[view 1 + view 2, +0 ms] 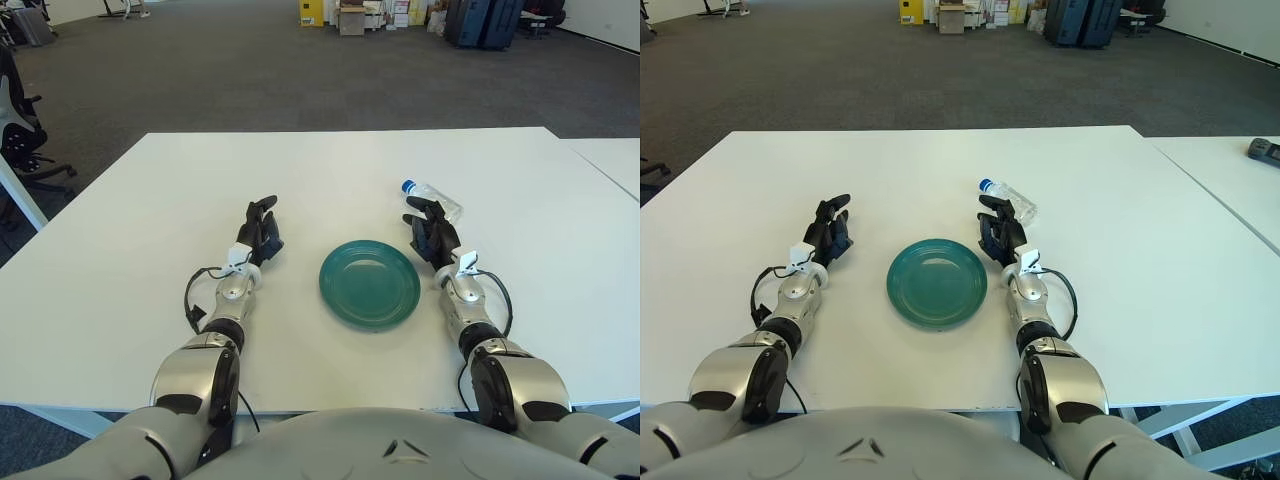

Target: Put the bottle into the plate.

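A clear plastic bottle [432,198] with a blue cap lies on its side on the white table [330,170], just beyond my right hand. A green plate [369,283] sits flat at the table's middle, between my hands. My right hand [432,236] rests to the right of the plate, fingers relaxed and empty, its fingertips close to the bottle. My left hand [260,232] rests on the table to the left of the plate, open and empty.
A second white table [1240,180] stands to the right across a narrow gap, with a dark device [1265,150] on it. Office chairs [20,130] stand at the left. Boxes and cases [420,18] stand far off on the grey carpet.
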Motion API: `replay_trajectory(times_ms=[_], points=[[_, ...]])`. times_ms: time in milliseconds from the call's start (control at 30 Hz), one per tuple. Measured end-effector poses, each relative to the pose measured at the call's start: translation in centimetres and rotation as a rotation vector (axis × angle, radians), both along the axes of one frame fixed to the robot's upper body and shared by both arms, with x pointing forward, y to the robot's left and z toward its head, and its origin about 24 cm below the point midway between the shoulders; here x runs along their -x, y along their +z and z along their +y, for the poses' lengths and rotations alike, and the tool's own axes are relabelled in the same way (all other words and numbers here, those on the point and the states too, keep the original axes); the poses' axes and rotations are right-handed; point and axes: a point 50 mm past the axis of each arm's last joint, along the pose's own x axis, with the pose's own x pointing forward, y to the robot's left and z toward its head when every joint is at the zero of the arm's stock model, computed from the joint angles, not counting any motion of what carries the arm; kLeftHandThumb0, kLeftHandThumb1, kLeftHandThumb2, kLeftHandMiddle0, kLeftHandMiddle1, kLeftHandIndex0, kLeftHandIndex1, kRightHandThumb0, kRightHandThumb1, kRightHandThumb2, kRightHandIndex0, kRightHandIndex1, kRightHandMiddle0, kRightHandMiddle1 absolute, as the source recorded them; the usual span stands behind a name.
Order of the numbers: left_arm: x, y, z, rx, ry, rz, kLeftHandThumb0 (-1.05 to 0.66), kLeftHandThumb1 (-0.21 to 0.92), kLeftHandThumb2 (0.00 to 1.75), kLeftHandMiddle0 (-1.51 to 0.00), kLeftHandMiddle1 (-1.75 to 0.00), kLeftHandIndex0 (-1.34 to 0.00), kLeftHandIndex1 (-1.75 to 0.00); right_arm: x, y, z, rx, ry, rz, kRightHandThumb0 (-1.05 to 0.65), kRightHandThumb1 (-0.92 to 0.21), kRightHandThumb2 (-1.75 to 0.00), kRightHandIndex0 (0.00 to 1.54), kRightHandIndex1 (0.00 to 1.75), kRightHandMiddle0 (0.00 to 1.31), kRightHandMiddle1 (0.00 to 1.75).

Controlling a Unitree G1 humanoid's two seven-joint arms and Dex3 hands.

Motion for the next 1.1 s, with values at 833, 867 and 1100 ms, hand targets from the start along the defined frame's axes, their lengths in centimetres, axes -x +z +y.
replay_trajectory(times_ms=[833, 867, 1100], points=[[0.0, 0.0, 0.0, -0.002, 0.002, 0.0, -0.93, 0.92, 0.97, -0.35, -0.01, 0.0, -0.95, -0.2, 0.4, 0.0, 0.021, -0.002, -0.027, -0.76, -0.92, -0.63, 0.1, 0.81, 0.0, 0.9], [0.0, 0.0, 0.0, -0.004, 0.003, 0.0, -0.93, 0.92, 0.97, -0.35, -0.01, 0.0, -0.95, -0.2, 0.5, -0.1, 0.018, -0.004, -0.033, -0.75, -0.92, -0.62, 0.12, 0.8, 0.0, 0.9], [0.0, 0.0, 0.0, -0.006, 0.005, 0.0, -0.93, 0.92, 0.97, -0.34, -0.01, 0.0, -0.96, 0.1, 1.3, -0.1, 0.01, -0.058, -0.11, -0.61, -0.92, -0.58, 0.25, 0.7, 0.0, 0.93]])
